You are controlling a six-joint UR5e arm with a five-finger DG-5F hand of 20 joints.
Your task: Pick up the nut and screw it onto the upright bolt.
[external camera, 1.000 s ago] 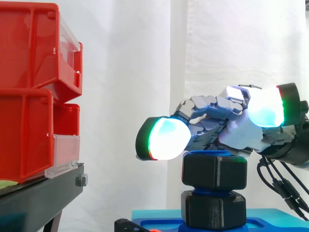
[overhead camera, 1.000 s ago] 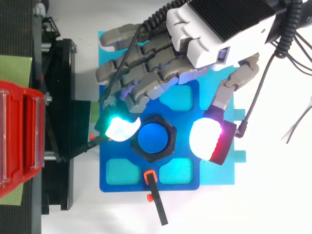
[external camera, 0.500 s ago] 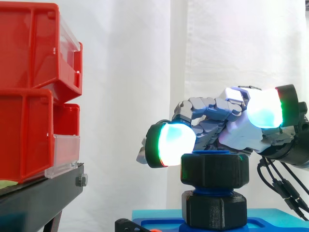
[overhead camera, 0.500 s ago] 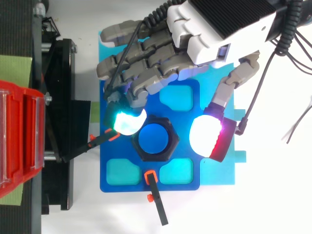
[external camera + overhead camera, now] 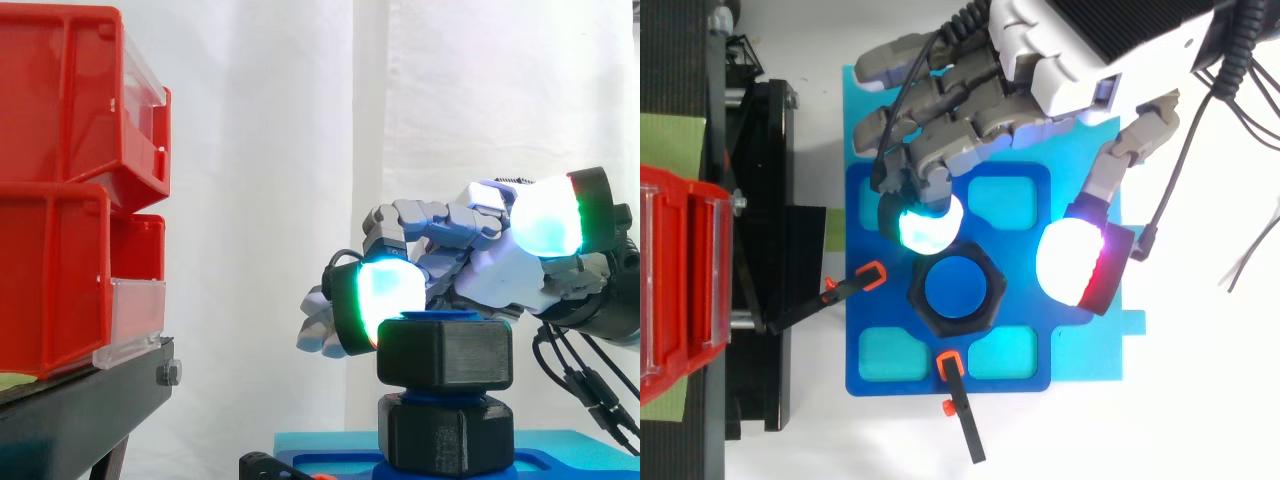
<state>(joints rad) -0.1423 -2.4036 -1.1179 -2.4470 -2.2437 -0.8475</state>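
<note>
Matte hexagonal nut [image 5: 445,352] (black plastic) caps blue bolt [image 5: 956,288] beside curled hand [image 5: 1080,60].

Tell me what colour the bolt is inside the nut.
Blue bolt, ringed by the black nut; clearest in the top view.

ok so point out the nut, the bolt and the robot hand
nut [image 5: 445,352]: side view, front face of the upper black hex
bolt [image 5: 958,290]: top view, blue top end inside the nut
robot hand [image 5: 1080,75]: top view, white casing on its back
</note>
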